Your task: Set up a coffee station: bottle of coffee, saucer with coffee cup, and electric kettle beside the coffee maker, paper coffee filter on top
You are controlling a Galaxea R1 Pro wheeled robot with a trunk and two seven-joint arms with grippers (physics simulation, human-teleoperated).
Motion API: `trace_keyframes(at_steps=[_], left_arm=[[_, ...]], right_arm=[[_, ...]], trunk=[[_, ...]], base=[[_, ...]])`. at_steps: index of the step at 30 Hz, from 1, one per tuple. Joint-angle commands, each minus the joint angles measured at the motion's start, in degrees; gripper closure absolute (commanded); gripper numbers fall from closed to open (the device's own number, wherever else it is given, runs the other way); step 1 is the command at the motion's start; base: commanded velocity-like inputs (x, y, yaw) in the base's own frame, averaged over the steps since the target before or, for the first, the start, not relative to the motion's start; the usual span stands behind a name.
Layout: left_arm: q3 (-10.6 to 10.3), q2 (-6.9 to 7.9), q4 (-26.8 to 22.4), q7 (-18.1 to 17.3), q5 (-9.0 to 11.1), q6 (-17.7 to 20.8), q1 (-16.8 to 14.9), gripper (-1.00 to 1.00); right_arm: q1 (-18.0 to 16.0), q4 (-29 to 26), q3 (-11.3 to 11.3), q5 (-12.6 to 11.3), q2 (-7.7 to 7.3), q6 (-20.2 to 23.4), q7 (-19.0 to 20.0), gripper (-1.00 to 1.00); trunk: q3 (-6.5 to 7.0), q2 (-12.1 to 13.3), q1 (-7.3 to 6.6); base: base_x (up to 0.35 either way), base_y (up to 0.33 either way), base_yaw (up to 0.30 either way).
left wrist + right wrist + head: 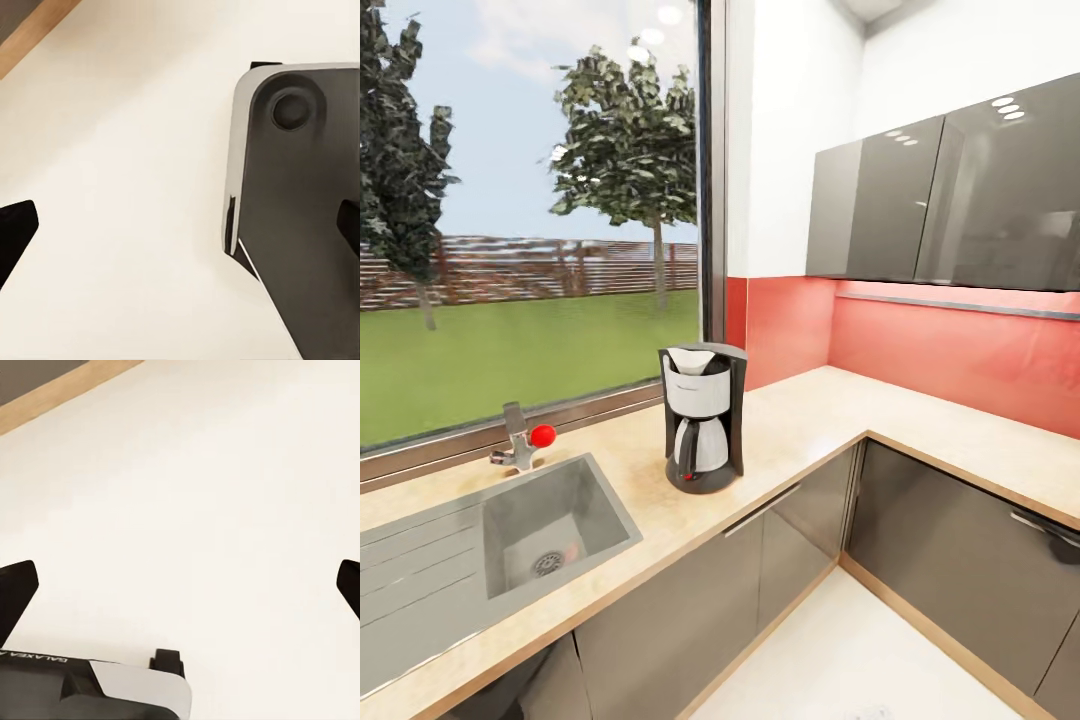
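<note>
Approaching, nothing carried: left gripper [180,225] and right gripper [180,585] are spread wide, empty. Coffee maker [703,417] should be left unbumped on countertop [800,420].

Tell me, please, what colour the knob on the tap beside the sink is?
Red; the knob shows best in the head view.

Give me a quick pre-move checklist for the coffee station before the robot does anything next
1. Coffee maker upright on the kitchen countertop: ok.
2. Paper filter on top of it: cannot tell; something white sits in the basket.
3. Bottle, kettle, cup and saucer beside it: not ok.
4. Bare worktop beside the machine for them: ok.
5. Left gripper open, holding nothing: ok.
6. Right gripper open, holding nothing: ok.
</note>
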Motion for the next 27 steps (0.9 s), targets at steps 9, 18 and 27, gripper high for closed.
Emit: trace_keyframes(at_steps=[9,18,27], left_arm=[[0.35,-0.13,0.03,0.14,-0.60,-0.21,0.04,-1.00],[0.34,-0.54,0.04,0.14,-0.60,-0.25,0.04,-1.00],[0.32,-0.53,0.04,0.18,-0.60,-0.25,0.04,-1.00]], right_arm=[[-0.01,-0.01,0.42,-0.81,0.64,0.15,-0.14,-1.00],[-0.01,-0.01,0.34,-0.82,0.64,0.18,-0.46,-1.00],[-0.01,-0.01,0.33,-0.77,0.59,0.18,-0.48,-1.00]], trunk=[[0.00,-0.02,0.02],[-0.19,-0.02,0.02],[-0.45,-0.02,0.02]], base=[[0.000,0.000,0.038],[0.000,0.000,0.261],[0.000,0.000,0.276]])
